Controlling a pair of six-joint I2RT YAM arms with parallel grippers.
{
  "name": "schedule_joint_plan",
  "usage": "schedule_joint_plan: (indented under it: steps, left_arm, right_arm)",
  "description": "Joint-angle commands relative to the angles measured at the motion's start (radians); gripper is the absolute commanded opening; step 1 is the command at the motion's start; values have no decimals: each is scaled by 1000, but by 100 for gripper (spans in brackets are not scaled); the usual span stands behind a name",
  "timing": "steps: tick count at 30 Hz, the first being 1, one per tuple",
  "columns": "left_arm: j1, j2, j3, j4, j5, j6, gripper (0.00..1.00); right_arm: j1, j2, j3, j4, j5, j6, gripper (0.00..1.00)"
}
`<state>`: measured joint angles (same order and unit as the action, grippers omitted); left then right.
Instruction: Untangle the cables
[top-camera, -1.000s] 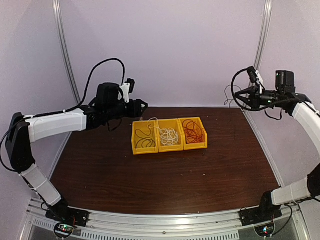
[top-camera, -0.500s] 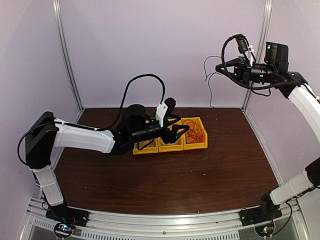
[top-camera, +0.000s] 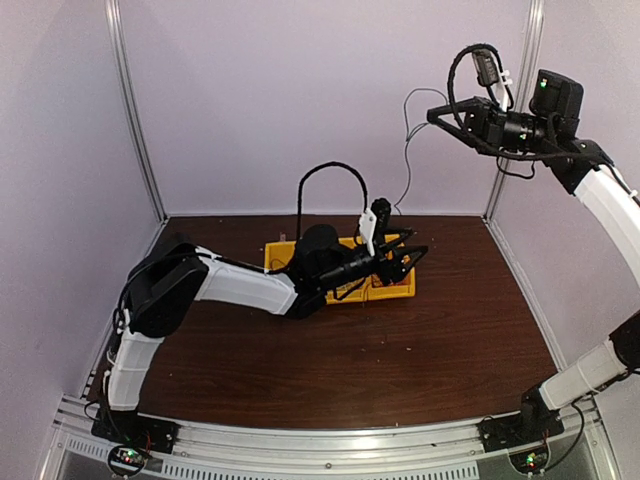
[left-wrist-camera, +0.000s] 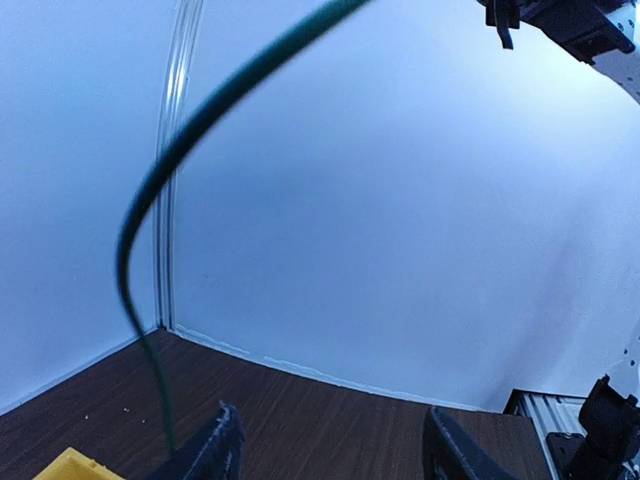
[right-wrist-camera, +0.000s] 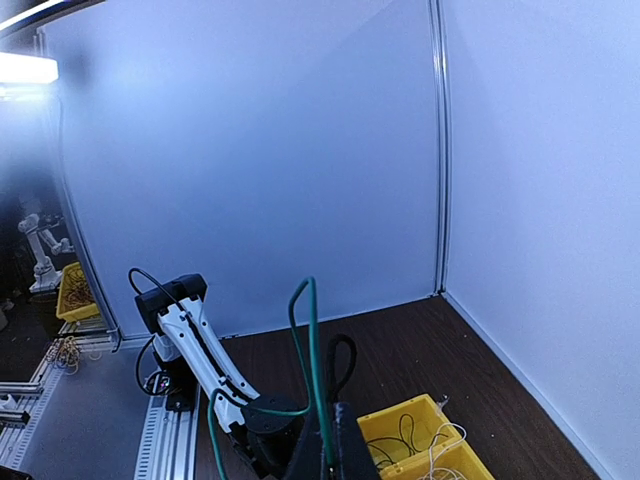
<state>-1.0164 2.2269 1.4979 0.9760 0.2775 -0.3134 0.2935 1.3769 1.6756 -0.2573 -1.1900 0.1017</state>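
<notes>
Pulling one strand clear looks like the step in hand: the right gripper (top-camera: 437, 115), high in the upper right of the top view, is clamped tight on the dark green cable (top-camera: 405, 150). The cable hangs in a thin line down toward the yellow bins (top-camera: 398, 288) at centre. The left gripper (top-camera: 405, 260) reaches across those bins, its fingers (left-wrist-camera: 225, 450) spread wide with nothing between them. In the left wrist view the cable sweeps past just outside the lower-left finger. Next, I'd judge, the left must shift onto that strand and close.
</notes>
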Motion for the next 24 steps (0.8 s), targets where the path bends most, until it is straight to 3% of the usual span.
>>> schedule_joint_plan:
  steps: [1,3,7,14,21,22,23,24]
  left_arm:
    - [-5,78,136,31,-10,-49,61]
    - [-6,101,162,12,-18,-47,56]
    - [-6,100,144,-7,-44,-53,33]
    - [-7,23,-13,66,-54,-81,0]
    - [-7,-45,-111,62,-83,-52,0]
    - [-7,-44,-103,41,-91,-44,7]
    - [-7,-44,-95,22,-111,-37,29]
    - [-6,-44,-93,15,-141,-39,42]
  right_arm:
    - [10,7,26,49,-8,28,0]
    - [14,6,24,48,-7,29,0]
    - [15,6,22,42,-7,23,0]
    - [16,8,10,-11,15,-47,0]
    - [16,9,-22,-19,27,-68,0]
    - [17,8,-22,-19,26,-67,0]
    - [18,7,-22,-19,25,-66,0]
    - [18,5,-22,-18,24,-64,0]
